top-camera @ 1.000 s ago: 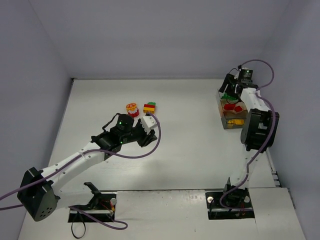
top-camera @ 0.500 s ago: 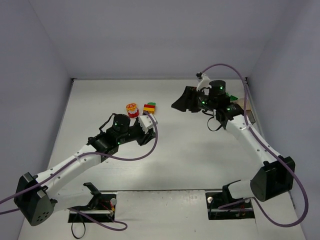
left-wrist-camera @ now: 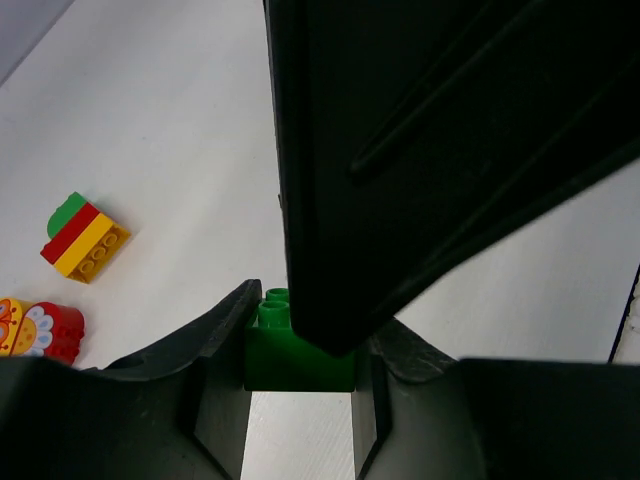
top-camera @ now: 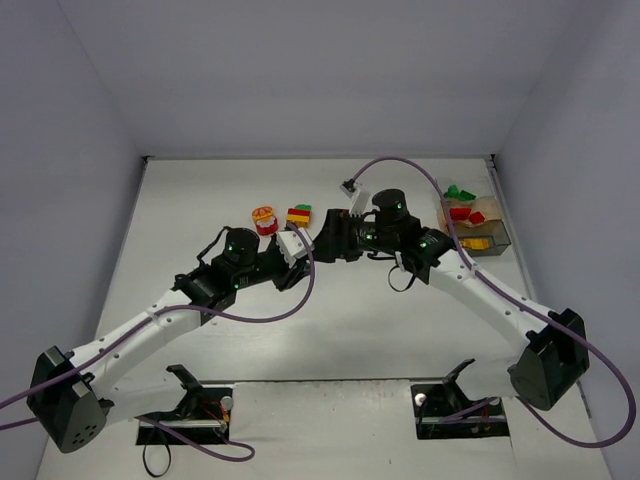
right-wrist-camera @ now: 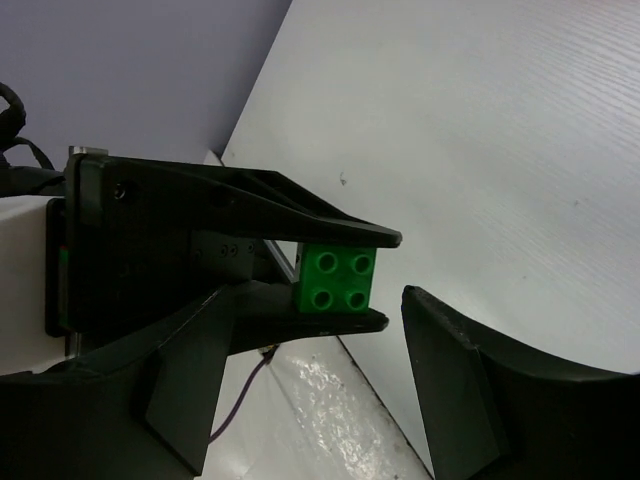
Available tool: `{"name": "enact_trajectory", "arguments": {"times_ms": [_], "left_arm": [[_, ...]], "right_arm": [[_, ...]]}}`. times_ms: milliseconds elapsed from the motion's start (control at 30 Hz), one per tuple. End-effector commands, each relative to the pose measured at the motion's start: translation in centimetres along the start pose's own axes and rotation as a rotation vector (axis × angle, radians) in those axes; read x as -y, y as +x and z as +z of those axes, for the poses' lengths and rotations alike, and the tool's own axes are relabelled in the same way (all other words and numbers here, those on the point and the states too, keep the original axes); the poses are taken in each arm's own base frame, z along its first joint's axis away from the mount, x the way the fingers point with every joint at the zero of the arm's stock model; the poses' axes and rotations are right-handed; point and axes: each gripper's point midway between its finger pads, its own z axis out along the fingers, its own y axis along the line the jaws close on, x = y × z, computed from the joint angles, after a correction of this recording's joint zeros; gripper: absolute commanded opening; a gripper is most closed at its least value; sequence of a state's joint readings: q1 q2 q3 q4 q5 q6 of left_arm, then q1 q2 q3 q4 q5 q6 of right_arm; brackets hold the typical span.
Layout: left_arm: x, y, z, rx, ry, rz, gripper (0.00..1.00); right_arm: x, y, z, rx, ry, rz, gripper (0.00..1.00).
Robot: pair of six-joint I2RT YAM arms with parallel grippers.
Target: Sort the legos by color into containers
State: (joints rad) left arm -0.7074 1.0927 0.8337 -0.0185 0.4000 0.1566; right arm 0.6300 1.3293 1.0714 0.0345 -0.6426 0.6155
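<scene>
My left gripper (top-camera: 303,244) is shut on a green brick (left-wrist-camera: 298,356), held above the table at mid-table. The brick also shows in the right wrist view (right-wrist-camera: 337,277), pinched between the left fingers. My right gripper (top-camera: 323,240) is open, and its jaws stand on either side of the left fingertips and the brick (right-wrist-camera: 318,300). One right finger (left-wrist-camera: 450,150) fills much of the left wrist view. A green-red-yellow stack (top-camera: 298,214) and a round red-yellow piece (top-camera: 265,218) lie on the table just beyond the left gripper. The tan tray (top-camera: 505,238) sits at the far right.
The tray holds green bricks (top-camera: 458,192) in its far compartment, red ones (top-camera: 463,212) in the middle and yellow ones (top-camera: 476,242) in the near one. Walls close in the table on the left, back and right. Purple cables loop off both wrists.
My right arm has swung left from over the tray to mid-table and now meets my left gripper. My left gripper has stayed nearly in place with the green brick.
</scene>
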Motion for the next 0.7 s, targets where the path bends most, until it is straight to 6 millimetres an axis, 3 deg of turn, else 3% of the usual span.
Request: {"name": "enact_trajectory", "arguments": {"times_ms": [0, 533, 667], "left_arm": [[-0.3, -4.9, -0.7, 0.131, 0.0, 0.066, 0.1], [-0.2, -5.6, -1.2, 0.153, -0.001, 0.078, 0.1], [-0.2, -5.4, -1.0, 0.148, -0.002, 0.079, 0.1]], "right_arm": [[-2.4, -1.3, 0.4, 0.06, -0.069, -0.036, 0.64], [-0.8, 1.5, 3.4, -0.03, -0.047, -0.017, 0.6], [-1.3, 1.7, 3.8, -0.048, -0.077, -0.015, 0.42]]}}
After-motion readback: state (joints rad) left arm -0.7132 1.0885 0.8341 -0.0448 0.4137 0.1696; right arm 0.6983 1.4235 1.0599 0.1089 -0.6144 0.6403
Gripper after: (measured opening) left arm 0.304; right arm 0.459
